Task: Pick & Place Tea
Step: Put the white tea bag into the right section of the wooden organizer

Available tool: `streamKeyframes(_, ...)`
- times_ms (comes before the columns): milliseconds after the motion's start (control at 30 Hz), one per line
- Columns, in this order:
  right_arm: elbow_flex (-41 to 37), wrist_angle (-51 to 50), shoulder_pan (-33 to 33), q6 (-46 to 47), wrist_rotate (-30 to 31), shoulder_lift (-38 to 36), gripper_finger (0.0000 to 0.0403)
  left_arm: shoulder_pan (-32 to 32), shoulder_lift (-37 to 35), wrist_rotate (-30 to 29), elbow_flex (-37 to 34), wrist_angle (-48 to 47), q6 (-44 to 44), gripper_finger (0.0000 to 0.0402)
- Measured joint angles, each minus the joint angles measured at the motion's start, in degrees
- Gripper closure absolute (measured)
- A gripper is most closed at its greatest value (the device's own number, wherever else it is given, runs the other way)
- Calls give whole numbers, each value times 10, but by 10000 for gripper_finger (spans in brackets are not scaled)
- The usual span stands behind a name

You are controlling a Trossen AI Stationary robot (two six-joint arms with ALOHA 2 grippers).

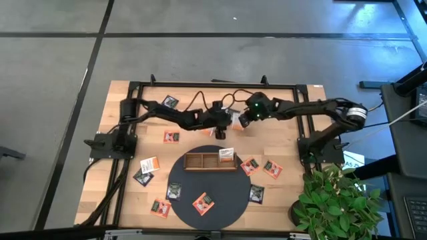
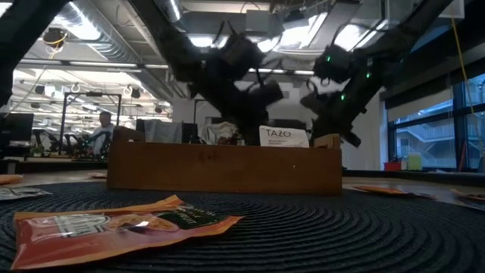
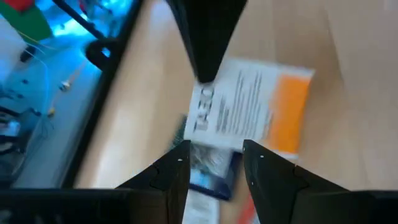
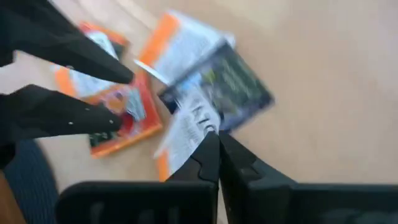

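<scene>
**A:** Where's the tea they're after?

**B:** It's the white sachet point(image 4: 186, 127), held above a small heap at the back of the table point(image 1: 287, 100), just behind the mat point(image 1: 227, 190). It hangs partly over a black sachet point(image 4: 239, 81), with an orange-red sachet point(image 4: 118, 118) beside them.

**A:** And the pincers?

**B:** The right gripper point(image 4: 214, 142) is clenched, its two fingers pressed together on the white sachet's edge. I judge it's pinching that thin corner to pass it to the left gripper. The left gripper point(image 3: 216, 148) hangs right over the same heap with its fingers released and nothing between them, probably ready to take the white sachet.

**A:** Why crowd both arms there?

**B:** The white sachet is being handed from the right gripper to the left.

**A:** Anything delivered?

**B:** One upright sachet point(image 1: 227, 155) stands in the right-hand compartment of the wooden tray point(image 1: 200, 161), leaning so its label shows. The other two compartments look bare.

**A:** The rest of the surface?

**B:** It's pale wood inside a black frame. The tray sits on the round dark mat, and loose sachets are scattered over the mat and the wood. A potted plant point(image 1: 340, 200) stands at the right front corner.

**A:** Beyond it?

**B:** An open office with ceiling lights, desks and a seated person point(image 2: 102, 125) far off.
</scene>
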Motion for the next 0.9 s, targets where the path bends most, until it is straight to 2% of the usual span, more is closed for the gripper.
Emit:
streamKeyframes(67,0,0,11,-25,17,-27,399,3,-30,23,-20,-21,-6,258)
streamKeyframes(233,0,16,54,-89,70,-83,399,31,-134,167,-84,-6,-61,258)
streamKeyframes(433,0,60,133,-97,92,-124,399,88,-258,272,-184,14,-127,258)
streamKeyframes(567,0,115,193,-111,93,-133,399,114,-310,271,-238,25,-146,258)
streamKeyframes(733,1,144,265,-122,100,-130,400,132,-341,270,-268,34,-154,258)
streamKeyframes(900,1,145,339,-118,162,-113,400,136,-347,271,-268,46,-154,258)
